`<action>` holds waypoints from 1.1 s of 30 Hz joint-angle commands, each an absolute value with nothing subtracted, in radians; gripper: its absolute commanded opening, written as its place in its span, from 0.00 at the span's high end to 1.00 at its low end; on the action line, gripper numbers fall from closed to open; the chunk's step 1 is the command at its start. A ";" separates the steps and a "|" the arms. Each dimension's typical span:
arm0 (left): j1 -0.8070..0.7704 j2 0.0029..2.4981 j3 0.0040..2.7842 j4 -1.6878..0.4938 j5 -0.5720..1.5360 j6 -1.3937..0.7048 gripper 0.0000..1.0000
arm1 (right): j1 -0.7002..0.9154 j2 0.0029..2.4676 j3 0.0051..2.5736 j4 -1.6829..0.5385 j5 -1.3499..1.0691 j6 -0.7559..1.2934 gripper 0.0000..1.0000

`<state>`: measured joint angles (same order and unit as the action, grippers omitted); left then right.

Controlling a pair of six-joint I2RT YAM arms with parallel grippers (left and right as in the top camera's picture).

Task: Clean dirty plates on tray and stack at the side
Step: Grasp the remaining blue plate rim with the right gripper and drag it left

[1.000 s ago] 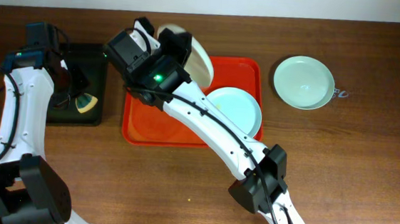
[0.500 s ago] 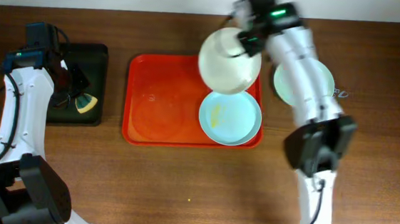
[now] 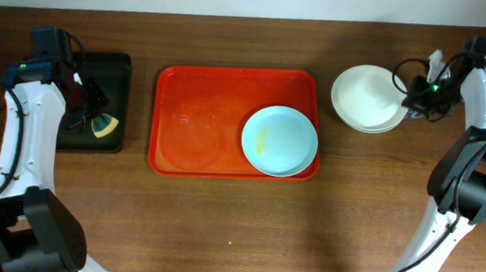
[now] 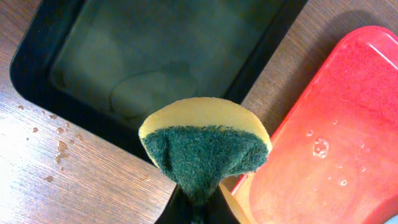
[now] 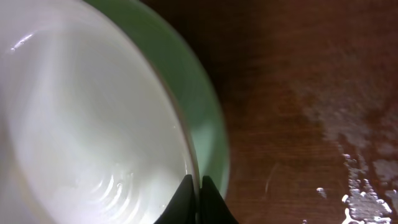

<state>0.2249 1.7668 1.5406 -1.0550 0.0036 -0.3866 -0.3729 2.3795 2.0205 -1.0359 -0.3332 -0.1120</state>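
The white plate (image 3: 366, 95) lies on top of the mint green plate (image 3: 384, 127) on the table right of the red-orange tray (image 3: 196, 119). My right gripper (image 3: 413, 99) is shut on the white plate's right rim; in the right wrist view the fingers (image 5: 198, 198) pinch the white rim (image 5: 93, 124) over the green plate (image 5: 208, 112). The pale blue plate (image 3: 279, 141) with a yellowish smear lies in the tray's right half. My left gripper (image 3: 88, 115) is shut on a yellow-green sponge (image 4: 202, 149) above the black tray (image 4: 155, 56).
The black tray (image 3: 118, 70) stands at the left beside the red tray (image 4: 336, 143). Water drops lie on the red tray and on the wood right of the stacked plates (image 5: 360, 162). The table's back edge runs along the top.
My right arm swung from the tray's left side to the right with the white plate and set it on the green plate. The left arm has not moved.
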 commanded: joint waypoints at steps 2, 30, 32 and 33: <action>0.228 1.757 1.536 -1.048 -0.004 -0.396 1.00 | -0.368 2.368 2.014 -1.014 -0.290 -0.065 0.96; 0.228 1.757 1.536 -1.037 -0.003 -0.396 1.00 | 0.272 2.317 1.972 -1.189 -0.196 -0.319 0.28; 0.227 1.757 1.536 -1.037 -0.003 -0.396 1.00 | 0.270 2.349 1.972 -1.187 -0.170 -0.326 0.27; 0.228 1.757 1.536 -1.037 -0.003 -0.396 1.00 | 0.267 2.359 1.972 -1.185 -0.164 -0.342 0.27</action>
<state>0.2249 1.7668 1.5402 -1.0393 0.0036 -0.3866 0.2710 2.3295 1.9770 -1.1877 -0.2050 -0.2928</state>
